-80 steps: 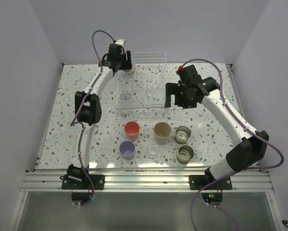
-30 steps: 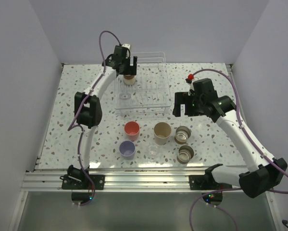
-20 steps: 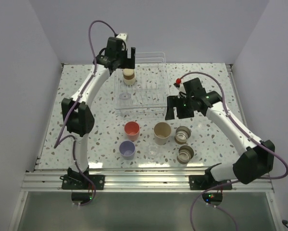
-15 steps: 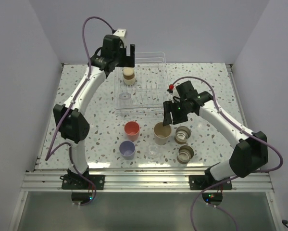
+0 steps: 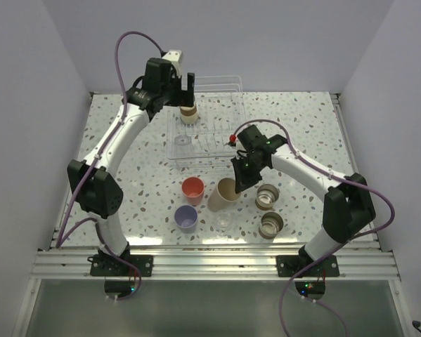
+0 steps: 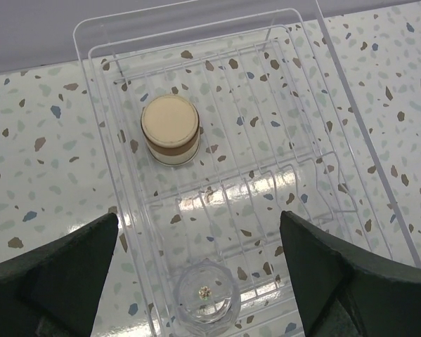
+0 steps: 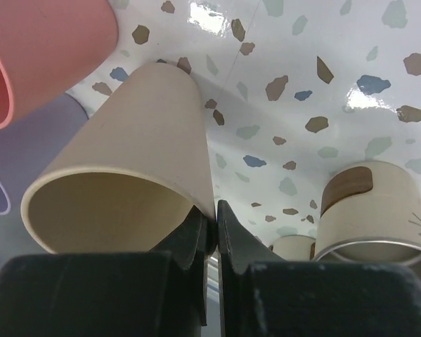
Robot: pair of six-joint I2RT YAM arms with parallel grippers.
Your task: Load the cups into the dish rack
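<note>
My right gripper [image 7: 216, 228] is squeezed shut, its two fingers pressed together right at the rim of the big beige cup [image 7: 126, 175]. I cannot tell if the thin cup wall is caught between them or sits just beside them. The cup leans over, near the middle of the speckled table [image 5: 112, 210]. It lies between the white wire dish rack [image 5: 209, 149] and the table's near edge, just beside the coral-red cup [image 5: 192, 189].

My left gripper [image 5: 185, 86] hangs wide open with nothing in it, over the rack's far left corner. A short tan cup with a brown rim [image 6: 170, 130] stands upside down there. A clear glass cup [image 6: 204, 302] sits nearer to me along the rack's left side.

I think the beige cup is light, stiff and smooth, so it may slip. It looks best to pinch the rim, one finger inside and one outside. I see no words or labels anywhere.
</note>
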